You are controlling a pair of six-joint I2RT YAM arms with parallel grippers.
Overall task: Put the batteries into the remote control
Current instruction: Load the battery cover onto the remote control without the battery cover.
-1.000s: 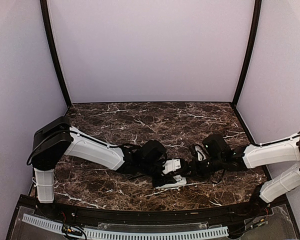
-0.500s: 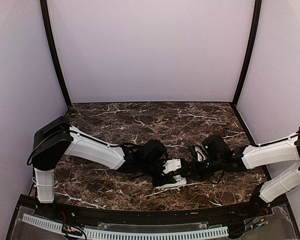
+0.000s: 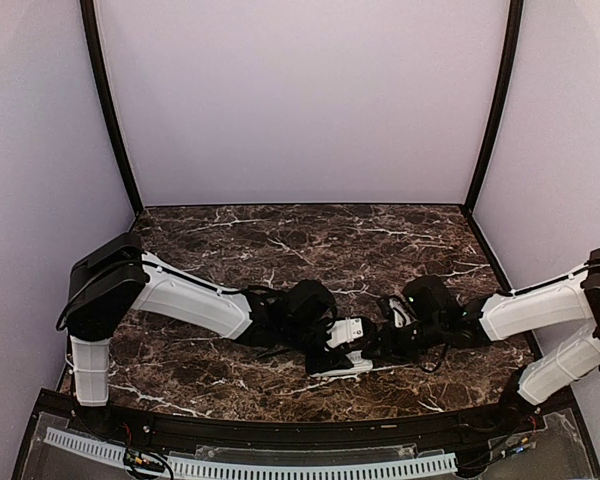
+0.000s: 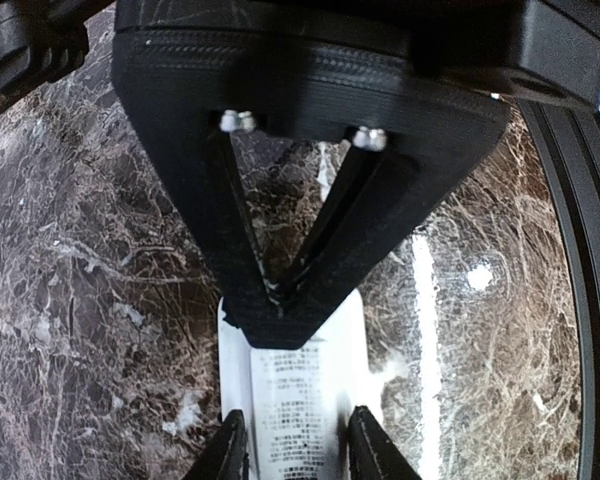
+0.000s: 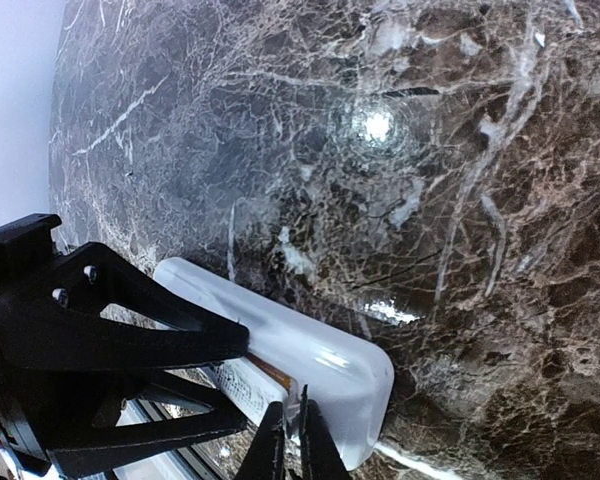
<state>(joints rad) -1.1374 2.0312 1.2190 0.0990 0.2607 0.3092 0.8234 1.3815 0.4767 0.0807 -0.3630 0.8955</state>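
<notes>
Left gripper (image 4: pixel 296 456) pinches the remote control (image 4: pixel 298 395) between its fingers. Just ahead, the right gripper (image 5: pixel 290 452), fingers pressed together, touches the remote's far end over the marble counter (image 5: pixel 440 150).

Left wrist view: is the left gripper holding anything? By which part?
The left gripper holds the remote control across its width, with one finger on each long edge and the printed label side facing up.

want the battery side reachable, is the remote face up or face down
Face down, it seems: the remote in the left gripper shows a printed label, no buttons or display.
</notes>
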